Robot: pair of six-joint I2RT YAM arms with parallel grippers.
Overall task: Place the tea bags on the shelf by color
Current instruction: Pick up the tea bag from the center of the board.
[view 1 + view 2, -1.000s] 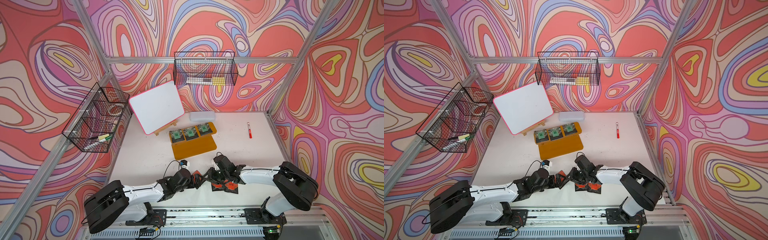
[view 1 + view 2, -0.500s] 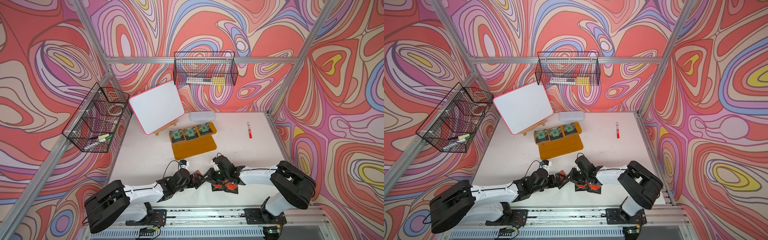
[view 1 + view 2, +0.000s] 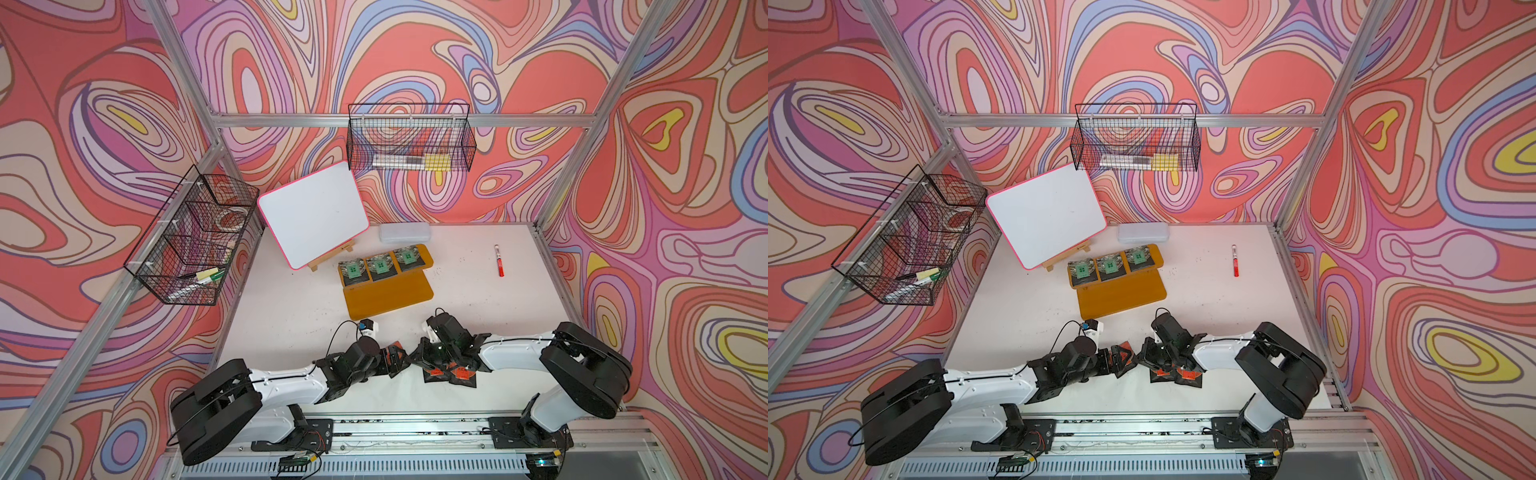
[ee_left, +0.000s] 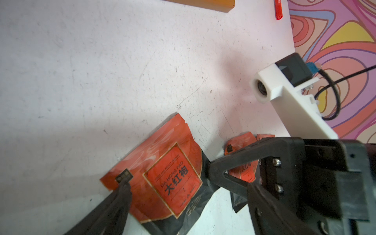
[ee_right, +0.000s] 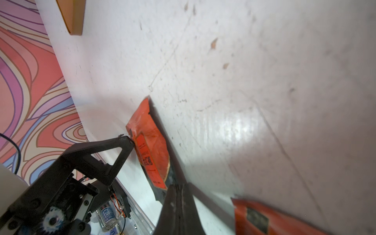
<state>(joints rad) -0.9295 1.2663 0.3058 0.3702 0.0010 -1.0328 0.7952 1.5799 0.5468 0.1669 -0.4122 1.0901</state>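
Both top views are brightly and evenly lit from above, and only soft, faint shadows are cast on the table [image 3: 291,316]. The scene is stretched towards the corners by a wide lens. In the right wrist view a broad patch of glare is seen on the table, the right gripper [image 5: 177,191] is rendered out of focus, and a tea bag [image 5: 274,219] at the frame edge is smeared by blur. In the left wrist view the print on the labelled tea bag [image 4: 173,183] is kept sharp.
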